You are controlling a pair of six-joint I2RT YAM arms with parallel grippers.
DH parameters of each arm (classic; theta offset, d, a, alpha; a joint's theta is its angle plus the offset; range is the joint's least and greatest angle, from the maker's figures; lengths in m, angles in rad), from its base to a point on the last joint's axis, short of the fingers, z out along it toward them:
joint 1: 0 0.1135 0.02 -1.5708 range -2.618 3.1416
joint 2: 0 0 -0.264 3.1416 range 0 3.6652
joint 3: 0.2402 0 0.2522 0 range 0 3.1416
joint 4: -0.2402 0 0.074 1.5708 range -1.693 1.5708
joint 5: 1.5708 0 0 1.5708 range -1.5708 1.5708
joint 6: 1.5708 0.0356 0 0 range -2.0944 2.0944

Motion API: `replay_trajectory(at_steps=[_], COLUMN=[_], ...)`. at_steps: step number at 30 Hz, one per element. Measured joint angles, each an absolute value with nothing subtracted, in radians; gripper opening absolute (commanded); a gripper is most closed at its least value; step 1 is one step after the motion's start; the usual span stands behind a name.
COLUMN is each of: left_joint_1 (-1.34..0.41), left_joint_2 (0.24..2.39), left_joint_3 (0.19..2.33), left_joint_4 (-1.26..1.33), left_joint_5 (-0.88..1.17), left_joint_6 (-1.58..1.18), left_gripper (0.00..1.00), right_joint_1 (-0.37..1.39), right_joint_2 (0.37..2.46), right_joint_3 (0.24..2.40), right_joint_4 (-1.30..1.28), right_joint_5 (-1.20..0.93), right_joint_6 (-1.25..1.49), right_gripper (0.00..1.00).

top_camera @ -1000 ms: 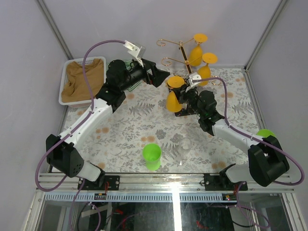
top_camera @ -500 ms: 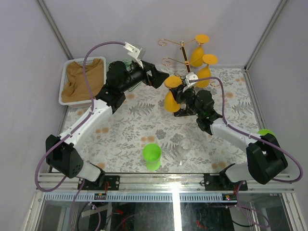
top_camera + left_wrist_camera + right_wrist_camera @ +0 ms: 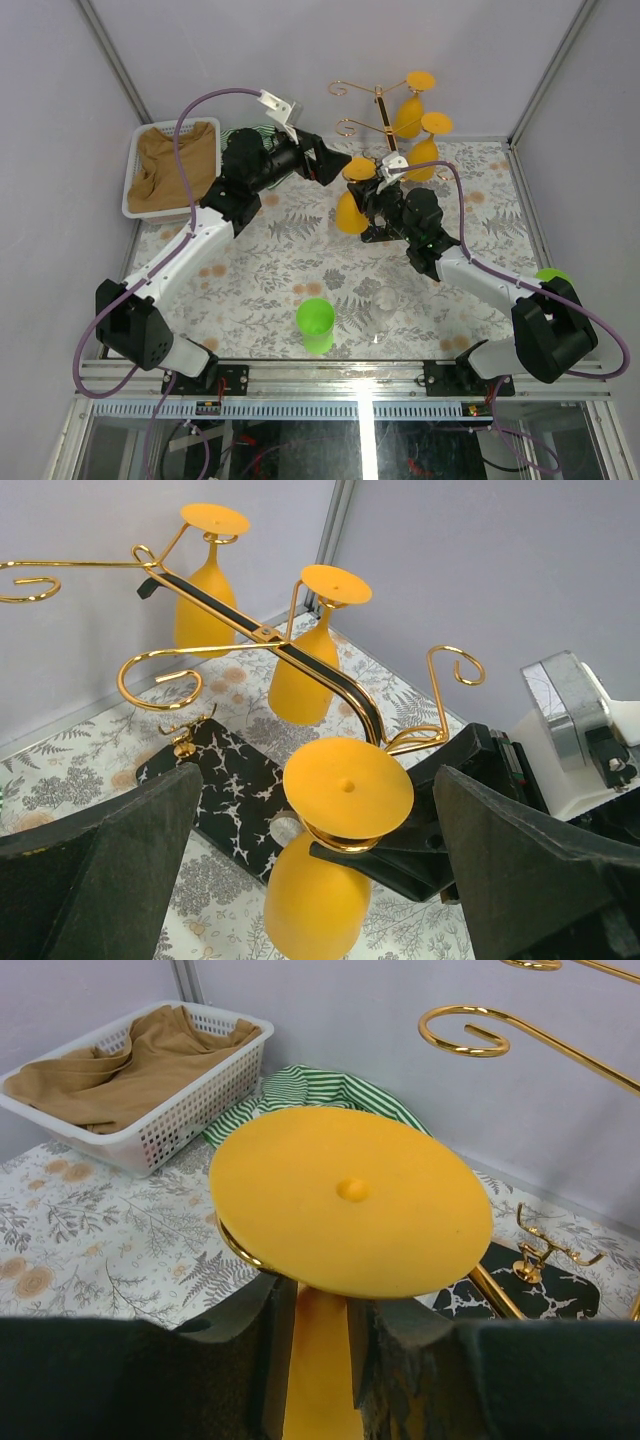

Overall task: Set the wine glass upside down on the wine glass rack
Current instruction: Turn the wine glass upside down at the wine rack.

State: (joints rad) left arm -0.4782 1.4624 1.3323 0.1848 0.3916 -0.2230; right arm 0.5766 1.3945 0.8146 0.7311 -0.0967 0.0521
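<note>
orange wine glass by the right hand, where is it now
The wine glass hangs upside down just right of centre in the top view, on a low hook of the wine glass rack, the right hand straddling its stem.

I saw an orange-yellow wine glass (image 3: 348, 785), a gold wire rack (image 3: 300, 660) and its black base (image 3: 230, 780) with a white pattern. The tablecloth (image 3: 270, 265) was white with grey ferns and orange blooms. The cup (image 3: 316, 322) was green, the basket (image 3: 131, 190) white, its cloth (image 3: 175, 165) brown.
</note>
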Motion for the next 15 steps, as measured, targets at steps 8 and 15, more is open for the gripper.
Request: replay_trajectory(at_steps=[8, 15], left_joint_1=[-0.478, -0.478], left_joint_2=[1.462, 1.461], left_joint_3=[1.319, 1.308], left_joint_4=[0.186, 0.186], left_joint_5=[0.392, 0.392], left_joint_6=[-0.223, -0.223], left_gripper=[0.99, 1.00], right_joint_1=[0.584, 0.594], right_joint_2=[1.394, 1.394], right_joint_3=[0.815, 0.815], right_joint_4=[0.730, 0.730], right_joint_5=[-0.100, -0.103], right_joint_6=[0.044, 0.025], right_gripper=[0.35, 0.35])
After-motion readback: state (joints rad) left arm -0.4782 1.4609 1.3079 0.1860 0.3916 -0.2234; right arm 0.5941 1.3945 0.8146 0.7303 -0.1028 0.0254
